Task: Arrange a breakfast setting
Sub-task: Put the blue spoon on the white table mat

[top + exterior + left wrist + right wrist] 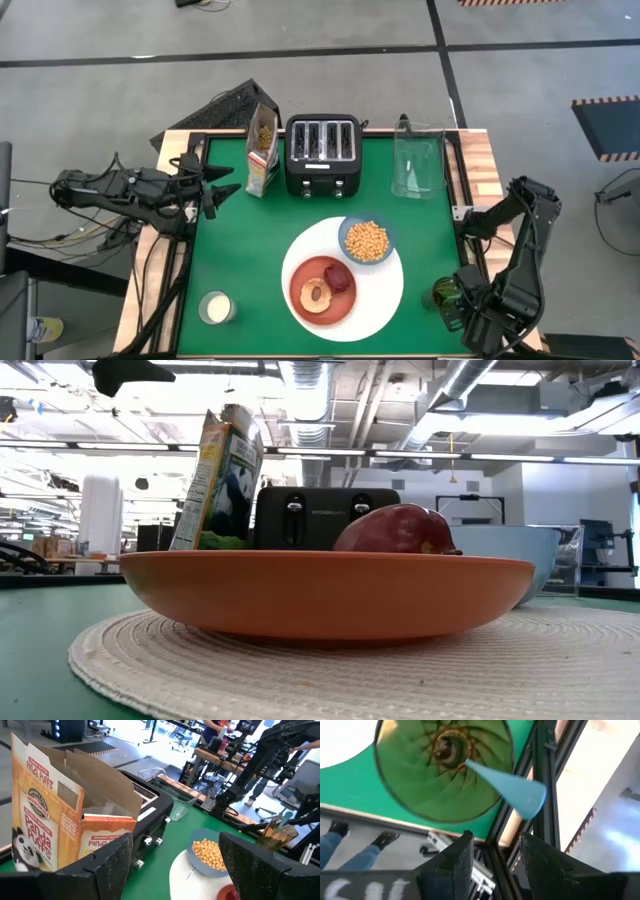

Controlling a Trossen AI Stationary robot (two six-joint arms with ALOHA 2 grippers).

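Found the left gripper [215, 190] at ten o'clock of the green table [250, 250], just inside the edge, fingers spread wide with nothing between them. Saw it pointed toward three o'clock, at an open cereal box [262, 150] standing upright at eleven o'clock. Noted a small white cup [216, 307] at seven o'clock, well apart from everything else. Marked a black four-slot toaster [322, 155] at twelve o'clock, just beside the box.

Placed the large round white plate [385, 295] a little toward six o'clock from the table's middle. Found the smaller red-orange plate [322, 312] lying on it at its seven o'clock side. Saw the ring bagel [316, 293] flat on the red-orange plate and the dark red piece [339, 277] touching it at one o'clock. Spotted the small blue bowl [345, 232] on the white plate's one o'clock rim, filled with yellow cereal [367, 241].

Noted a clear container [418, 160] at one o'clock of the table. Found a green glass [447, 297] at four o'clock by the table's edge, with the blue-handled spoon [510, 790] standing in it, handle leaning over the rim. Saw the right gripper [462, 312] just beside that glass, fingers parted and gripping nothing, clear of the spoon.
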